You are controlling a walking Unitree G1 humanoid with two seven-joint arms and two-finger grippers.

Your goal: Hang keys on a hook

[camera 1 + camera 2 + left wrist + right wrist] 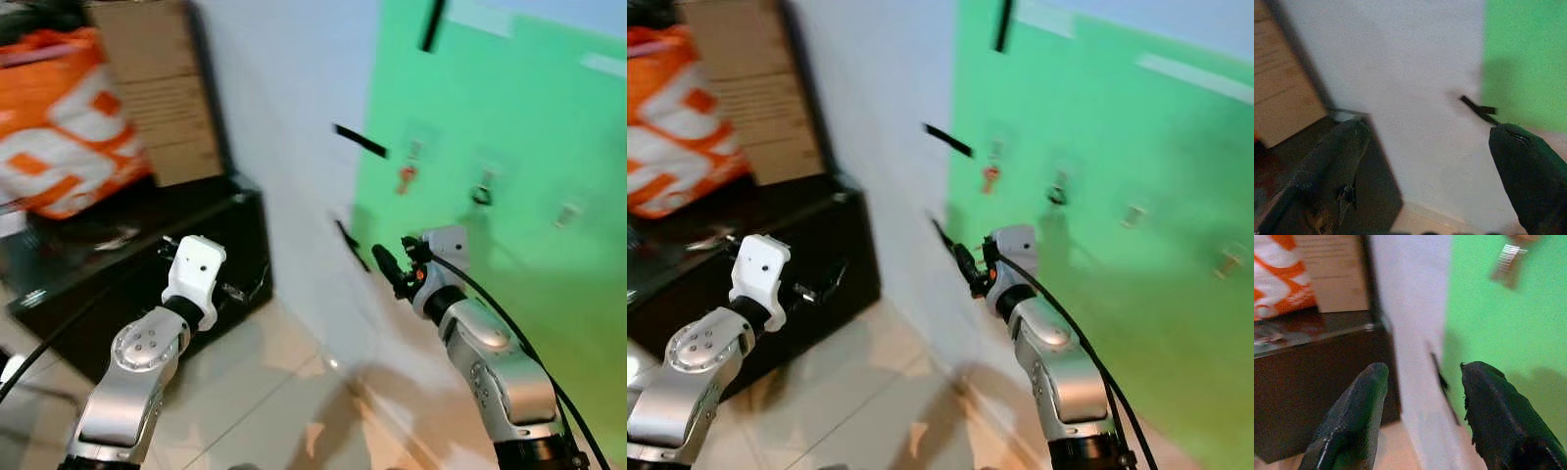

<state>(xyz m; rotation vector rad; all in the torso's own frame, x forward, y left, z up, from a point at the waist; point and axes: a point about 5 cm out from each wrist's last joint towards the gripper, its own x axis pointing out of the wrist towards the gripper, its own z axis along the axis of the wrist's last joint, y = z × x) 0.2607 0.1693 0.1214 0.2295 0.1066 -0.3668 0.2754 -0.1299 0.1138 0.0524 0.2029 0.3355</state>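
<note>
Left eye view: a green sheet [509,196] is stuck on a pale wall [284,117] with strips of black tape [360,141]. Several small hooks sit on the sheet in a rough row; a red key [407,177] hangs from one, a dark key [481,194] from the next, and a further hook [566,214] is too blurred to read. The right gripper [387,266] is raised near the sheet's lower left edge, below the red key and apart from it. The left arm is raised over a black cabinet [147,264]; the left gripper's [230,291] fingers are hard to make out against it. An orange bag [64,127] and a cardboard box [157,88] stand on the cabinet. The floor [284,392] is light tile.

Right eye view: the same scene, with a fourth hook [1231,260] further right on the sheet.

Left wrist view: the left gripper's two black fingers [1332,166] stand wide apart with nothing between them, facing the wall, the cabinet corner and a tape strip at the sheet's edge.

Right wrist view: the right gripper's fingers [1359,416] are also spread apart and hold nothing. Beyond them are the cabinet, the bag, the box and the sheet, with a blurred metal piece [1509,259] high on the green
</note>
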